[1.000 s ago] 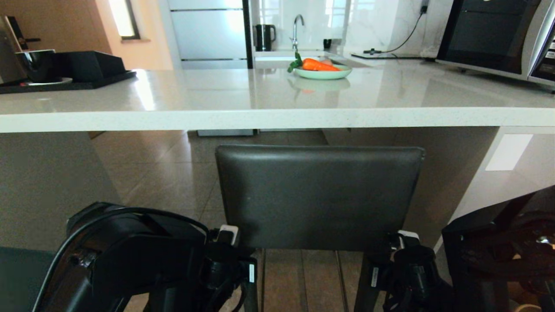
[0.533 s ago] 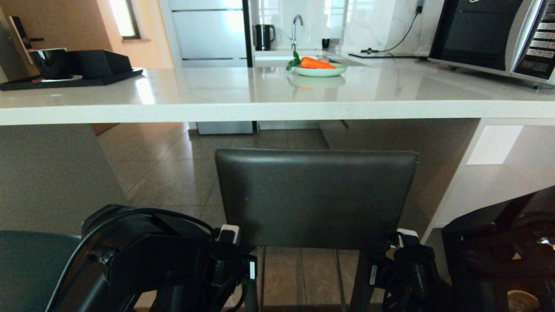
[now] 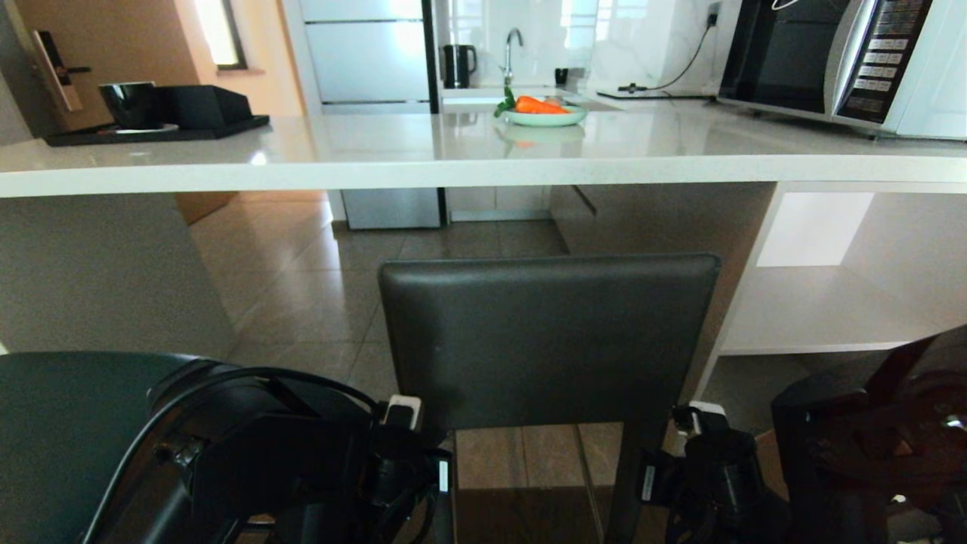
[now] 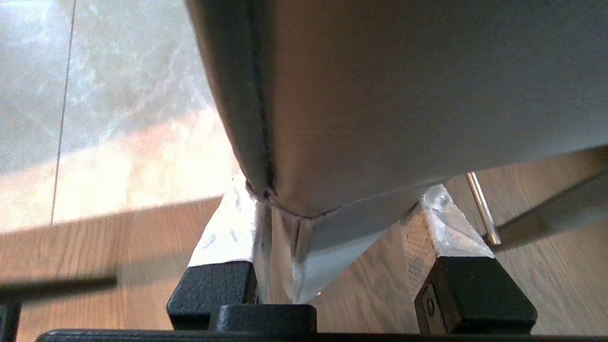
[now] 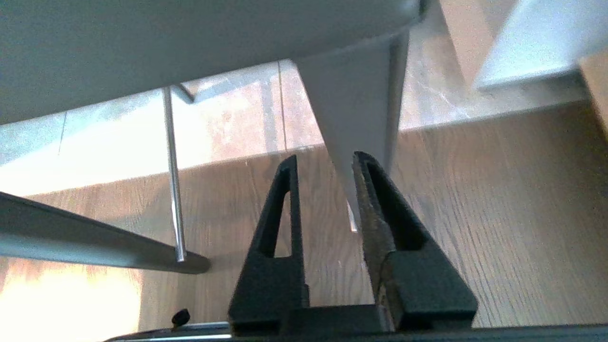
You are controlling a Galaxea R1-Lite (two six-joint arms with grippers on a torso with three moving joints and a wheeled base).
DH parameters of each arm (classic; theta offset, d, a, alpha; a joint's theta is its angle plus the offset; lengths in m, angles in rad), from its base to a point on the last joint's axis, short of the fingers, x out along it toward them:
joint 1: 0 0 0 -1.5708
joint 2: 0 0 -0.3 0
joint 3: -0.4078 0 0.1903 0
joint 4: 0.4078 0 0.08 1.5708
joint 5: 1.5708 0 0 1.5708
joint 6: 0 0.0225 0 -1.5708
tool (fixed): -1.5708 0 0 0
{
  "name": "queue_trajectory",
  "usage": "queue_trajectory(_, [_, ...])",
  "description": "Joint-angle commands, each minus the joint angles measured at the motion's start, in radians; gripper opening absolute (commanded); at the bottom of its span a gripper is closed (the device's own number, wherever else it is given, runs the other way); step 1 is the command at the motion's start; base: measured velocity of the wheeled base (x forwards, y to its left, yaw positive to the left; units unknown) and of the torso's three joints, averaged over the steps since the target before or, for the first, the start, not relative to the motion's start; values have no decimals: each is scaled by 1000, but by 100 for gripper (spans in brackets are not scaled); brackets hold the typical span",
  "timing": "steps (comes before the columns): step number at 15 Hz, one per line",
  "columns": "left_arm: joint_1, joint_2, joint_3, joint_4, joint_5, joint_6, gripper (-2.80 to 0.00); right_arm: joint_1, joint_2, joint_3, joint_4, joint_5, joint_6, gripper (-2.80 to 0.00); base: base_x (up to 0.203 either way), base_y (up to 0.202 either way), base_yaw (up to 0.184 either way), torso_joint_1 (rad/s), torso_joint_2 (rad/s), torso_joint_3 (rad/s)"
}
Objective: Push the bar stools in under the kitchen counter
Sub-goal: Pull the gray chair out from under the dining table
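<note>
My left gripper [image 4: 332, 223] was low down at the bottom left corner of the grey stool [image 3: 548, 340], its two taped fingers [image 4: 228, 232] either side of the back's lower corner and the upright below it, clamped on it about half spread. In the head view that gripper [image 3: 400, 414] was tucked right against the stool's back edge. My right gripper [image 5: 325, 164] was at the opposite bottom corner, fingers narrow, with the stool's right upright [image 5: 361, 109] beyond their tips, so I had the stool clamped only on the left side.

The stool stood square in front of me, back facing me, just short of the counter [image 3: 483, 170], its back's top sitting below the slab's edge. A thin chrome rod [image 5: 172, 171] ran under the seat. A bit of the other stool [image 3: 60, 423] showed at my left. Up on the counter were a plate [image 3: 544, 117] with a carrot [image 3: 538, 106], a black tray [image 3: 151, 128] off to the left and a microwave [image 3: 831, 60] on the right.
</note>
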Motion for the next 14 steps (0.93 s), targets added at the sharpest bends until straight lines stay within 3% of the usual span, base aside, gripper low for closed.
queue_trajectory(1, [-1,-2,5,-9,10,-2,-280,3,4,0,-6,-16,3,-280,-193,0,-4,7,-2,7])
queue_trajectory(5, [-2,9,2,-9,18,-3,-280,5,3,8,-6,-18,11,-280,-192,0,-1,3,0,2])
queue_trajectory(8, [5,10,3,-9,19,-2,-280,0,-26,94,-6,4,37,-280,-174,0,-1,-1,2,3])
queue_trajectory(10, [5,12,0,-9,18,-2,-280,-22,-55,116,-6,62,37,-280,-33,0,1,-6,-1,6])
queue_trajectory(14, [7,12,-8,-9,17,-2,-280,-107,-51,52,-6,65,-50,-280,0,0,0,0,0,0])
